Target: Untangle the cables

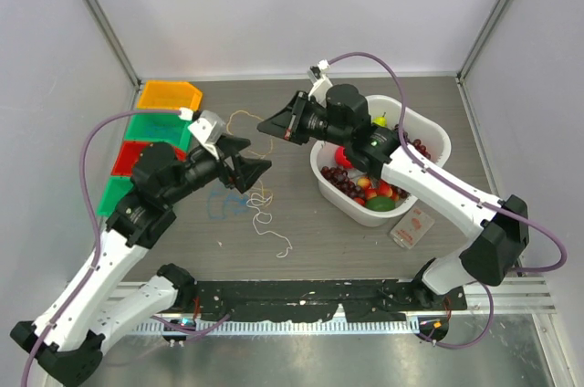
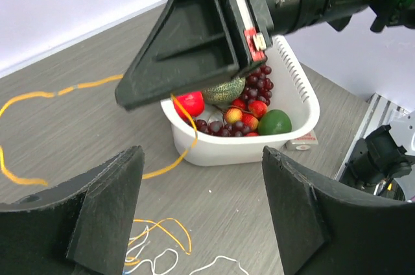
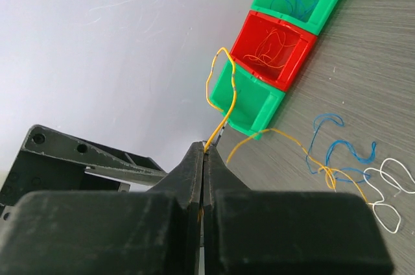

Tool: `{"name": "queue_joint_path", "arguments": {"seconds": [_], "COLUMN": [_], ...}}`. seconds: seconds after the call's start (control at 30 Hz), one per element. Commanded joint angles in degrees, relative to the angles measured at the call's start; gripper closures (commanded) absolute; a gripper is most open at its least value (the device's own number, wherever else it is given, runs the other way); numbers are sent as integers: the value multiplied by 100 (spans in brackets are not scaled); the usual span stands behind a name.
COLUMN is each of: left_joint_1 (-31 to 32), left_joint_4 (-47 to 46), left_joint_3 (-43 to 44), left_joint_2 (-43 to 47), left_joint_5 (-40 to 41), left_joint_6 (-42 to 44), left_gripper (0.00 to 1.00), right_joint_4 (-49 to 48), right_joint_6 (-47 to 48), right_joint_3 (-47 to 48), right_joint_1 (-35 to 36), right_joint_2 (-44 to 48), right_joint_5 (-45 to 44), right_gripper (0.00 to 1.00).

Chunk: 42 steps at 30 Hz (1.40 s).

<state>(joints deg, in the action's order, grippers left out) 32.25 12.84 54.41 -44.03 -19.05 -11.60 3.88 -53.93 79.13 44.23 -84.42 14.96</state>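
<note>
The cables (image 1: 245, 193) lie as a small loose clump of blue, orange and white wires on the table between the arms. My right gripper (image 1: 270, 128) is shut on one orange wire (image 3: 220, 87) and holds it above the table; that wire trails down to the clump. Blue wire (image 3: 337, 152) and white wire (image 3: 389, 191) lie flat. My left gripper (image 1: 254, 171) is open and empty high above the clump. In the left wrist view its fingers (image 2: 97, 216) straddle orange and white strands (image 2: 162, 229), with the right gripper (image 2: 194, 35) above.
A white basket (image 1: 429, 122) of fruit stands to the right, also seen in the left wrist view (image 2: 259, 148). A small packet (image 1: 412, 227) lies in front of it. Orange (image 1: 169, 95), green (image 1: 160, 127), red (image 1: 137, 157) and green (image 1: 114, 193) bins line the left side.
</note>
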Motion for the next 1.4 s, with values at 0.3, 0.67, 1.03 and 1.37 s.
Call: {"name": "queue_joint_path", "arguments": {"seconds": [0.3,0.67,1.03,1.37], "left_joint_1": [9,-34,-930,-2503], "left_joint_4": [-80,1209,3786,2989], "left_joint_3": [298,1526,3558,2172], "left_joint_2": [-1178,-1467,-1837,-1153], "left_joint_5": [-381,1709,5172,6080], "left_joint_6": [404,-466,-686,-362], "left_gripper": [55,100,100,100], "right_joint_4": [-827,1042,3653,3962], "right_joint_6": [-381,1813,2369,2782], "right_joint_3": [-117,-38,637,497], "right_joint_1": [-169,-854,-872,-881], "right_joint_2": [-30,214,1797,1745], "right_joint_5": [525,-585,-1831,-1584], "right_gripper": [99,28,22,22]}}
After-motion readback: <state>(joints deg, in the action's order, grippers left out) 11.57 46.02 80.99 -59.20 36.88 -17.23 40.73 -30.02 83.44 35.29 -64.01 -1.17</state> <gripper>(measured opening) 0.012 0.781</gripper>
